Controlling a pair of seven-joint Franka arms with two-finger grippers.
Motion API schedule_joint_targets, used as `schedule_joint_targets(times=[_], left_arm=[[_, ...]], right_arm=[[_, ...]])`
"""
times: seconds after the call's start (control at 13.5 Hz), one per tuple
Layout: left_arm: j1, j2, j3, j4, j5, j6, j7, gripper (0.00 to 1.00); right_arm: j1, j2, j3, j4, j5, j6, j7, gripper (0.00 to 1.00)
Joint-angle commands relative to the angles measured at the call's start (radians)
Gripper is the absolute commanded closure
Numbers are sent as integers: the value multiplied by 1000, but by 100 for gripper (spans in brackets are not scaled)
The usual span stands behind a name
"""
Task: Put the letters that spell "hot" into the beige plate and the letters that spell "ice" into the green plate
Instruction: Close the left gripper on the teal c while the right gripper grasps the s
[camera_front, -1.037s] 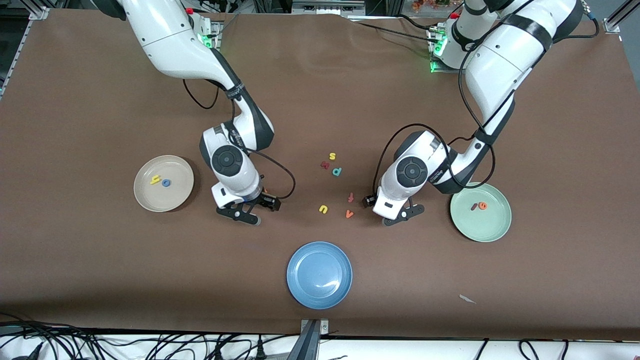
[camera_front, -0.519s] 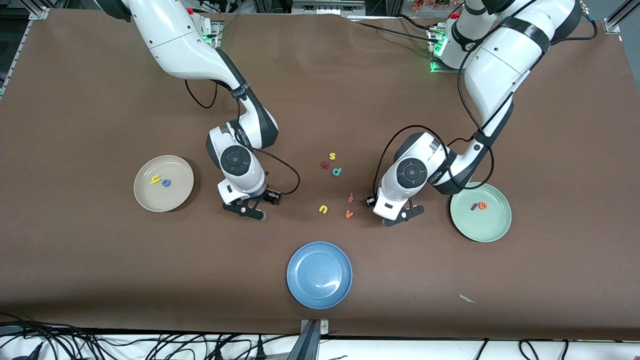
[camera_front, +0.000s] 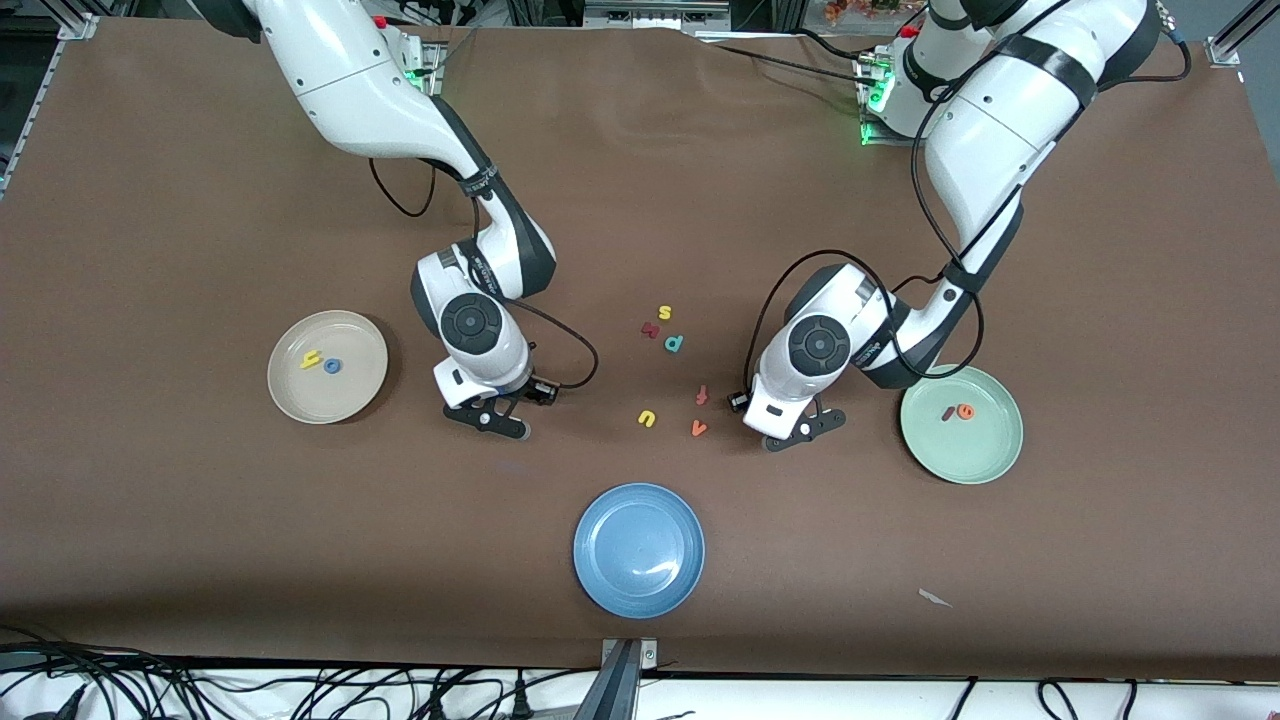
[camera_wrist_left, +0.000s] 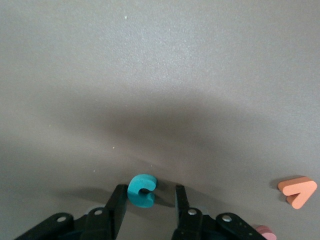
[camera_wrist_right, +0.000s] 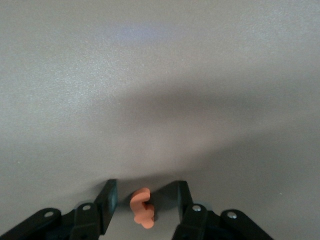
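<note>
The teal c (camera_wrist_left: 141, 190) lies on the table between the fingers of my left gripper (camera_wrist_left: 149, 192). One finger touches it and the other stands off, so the gripper is open. In the front view this gripper (camera_front: 795, 432) is low over the table beside the green plate (camera_front: 965, 455), which holds the dark red i (camera_front: 946, 413) and the orange e (camera_front: 965, 410). The orange t (camera_wrist_right: 141, 206) lies between the open fingers of my right gripper (camera_wrist_right: 146, 190) with a gap on each side. The right gripper (camera_front: 492, 418) is near the beige plate (camera_front: 350, 392), which holds the yellow h (camera_front: 311, 358) and the blue o (camera_front: 332, 366).
Loose letters lie between the two grippers: yellow u (camera_front: 647, 418), orange v (camera_front: 699, 428), red-orange f (camera_front: 702, 395), teal p (camera_front: 674, 343), yellow s (camera_front: 664, 312). The blue plate (camera_front: 610, 580) sits nearer the front camera. A paper scrap (camera_front: 935, 598) lies near the front edge.
Both grippers' jaws have narrowed around their letters. The right arm's hand has shifted a little toward the middle of the table; the left arm has barely moved.
</note>
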Motion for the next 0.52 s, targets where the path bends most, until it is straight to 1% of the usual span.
schedule_joint_targets(times=[0.0, 0.07, 0.22, 0.37, 0.44], left_arm=[[-14, 9, 14, 17, 4, -1, -11, 59], [-14, 9, 14, 17, 4, -1, -11, 60], [-14, 9, 14, 15, 10, -1, -11, 66], [-14, 9, 14, 15, 12, -1, -11, 70], [-14, 9, 15, 15, 12, -1, -11, 71]], right_arm=[[3, -17, -2, -6, 11, -20, 19, 44], [3, -20, 0, -6, 11, -24, 19, 46], [3, -22, 0, -6, 11, -26, 18, 57], [3, -22, 0, -6, 10, -26, 19, 72], [3, -22, 0, -6, 10, -26, 19, 78]])
